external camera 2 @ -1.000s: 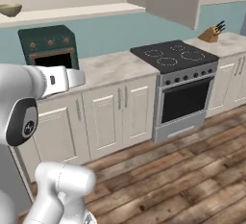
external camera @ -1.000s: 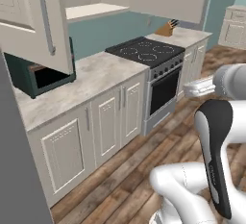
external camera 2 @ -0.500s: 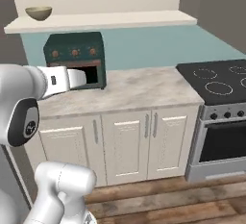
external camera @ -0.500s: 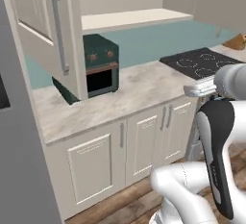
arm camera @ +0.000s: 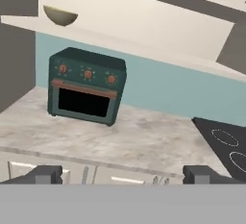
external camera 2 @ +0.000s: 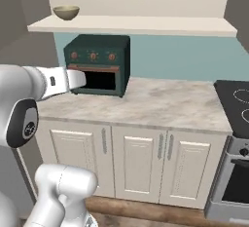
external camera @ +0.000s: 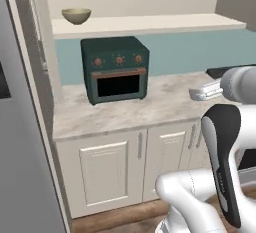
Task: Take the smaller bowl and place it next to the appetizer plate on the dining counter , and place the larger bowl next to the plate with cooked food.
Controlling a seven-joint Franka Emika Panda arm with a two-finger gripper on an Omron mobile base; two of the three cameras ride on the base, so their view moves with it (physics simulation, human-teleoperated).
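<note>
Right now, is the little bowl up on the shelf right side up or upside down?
Right side up. The bowl sits on the shelf above the green toaster oven, rim on top, rounded bottom down.

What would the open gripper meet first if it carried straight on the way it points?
Probably the teal wall right of the toaster oven, above the counter. The gripper holds nothing; depth is unclear.

A small shallow olive-tan bowl with a thin lighter rim (external camera: 76,15) (external camera 2: 66,12) (arm camera: 60,15) sits upright near the left end of a pale wall shelf (external camera: 150,24), above a dark green toaster oven (external camera: 115,68).
</note>
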